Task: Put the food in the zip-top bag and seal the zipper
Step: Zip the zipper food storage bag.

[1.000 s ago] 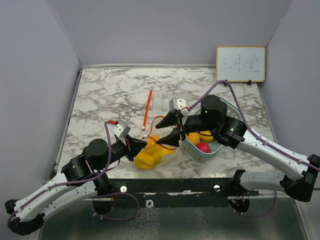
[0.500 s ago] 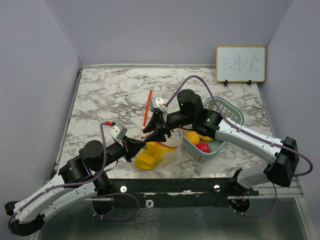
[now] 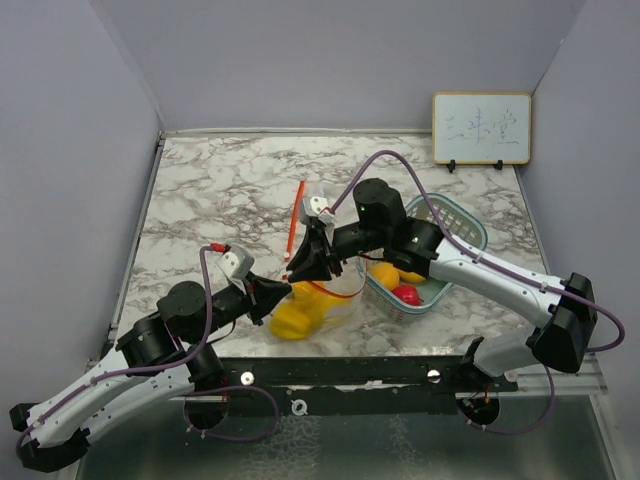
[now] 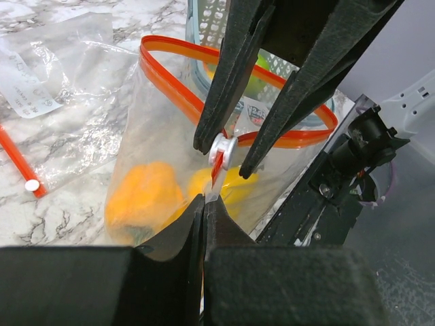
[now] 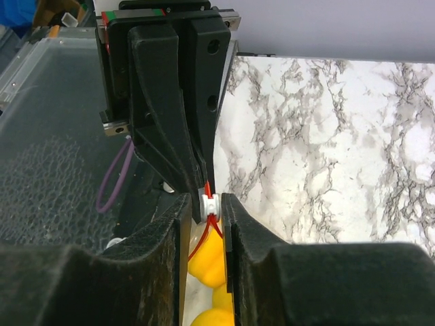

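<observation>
While the left gripper [image 4: 204, 201] pinches the zip-top bag [image 4: 155, 129], the right gripper [image 5: 207, 201], newly arrived, is closing around its slider [image 4: 223, 149].

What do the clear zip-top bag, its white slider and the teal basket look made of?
Clear zip-top bag: thin glossy plastic film, see-through, wrinkled. White round slider: probably hard plastic, smooth sheen. Teal mesh basket: likely rigid moulded plastic, regular grid.

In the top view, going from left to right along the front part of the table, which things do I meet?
left gripper → bag → basket
</observation>
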Robot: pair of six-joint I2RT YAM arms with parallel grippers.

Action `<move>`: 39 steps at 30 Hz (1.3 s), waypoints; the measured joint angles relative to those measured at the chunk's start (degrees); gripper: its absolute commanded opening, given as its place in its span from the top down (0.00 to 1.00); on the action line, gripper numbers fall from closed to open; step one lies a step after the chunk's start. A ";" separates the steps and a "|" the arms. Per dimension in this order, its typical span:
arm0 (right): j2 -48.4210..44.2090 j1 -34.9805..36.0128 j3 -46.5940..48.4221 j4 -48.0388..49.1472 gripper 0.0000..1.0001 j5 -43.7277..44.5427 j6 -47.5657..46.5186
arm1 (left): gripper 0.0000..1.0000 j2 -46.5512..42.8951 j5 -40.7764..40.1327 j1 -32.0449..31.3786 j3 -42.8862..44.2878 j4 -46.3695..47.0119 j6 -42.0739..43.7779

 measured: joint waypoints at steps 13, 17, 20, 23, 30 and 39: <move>1.09 0.00 0.74 -1.22 0.98 2.32 0.33 | 1.00 -0.98 -0.04 0.00 0.02 -0.50 -0.02; 0.20 0.28 0.74 -2.75 0.98 5.55 0.13 | 1.00 -2.40 -0.35 0.00 0.42 -1.14 -0.02; -0.96 0.76 0.74 -3.48 0.98 7.30 0.09 | 1.00 -4.02 -0.87 -0.07 0.79 -1.29 -0.07; -2.05 1.18 0.74 -3.67 0.98 8.94 0.04 | 1.00 -5.68 -1.73 -0.11 1.16 -1.36 -0.09; -3.41 1.14 0.44 -5.20 0.98 13.44 -0.35 | 1.00 -7.74 -5.86 -0.11 3.96 -5.25 -0.28; -5.97 0.98 -3.56 -5.86 0.98 17.84 -0.24 | 1.00 -10.80 -16.33 -0.20 6.27 -11.30 -2.45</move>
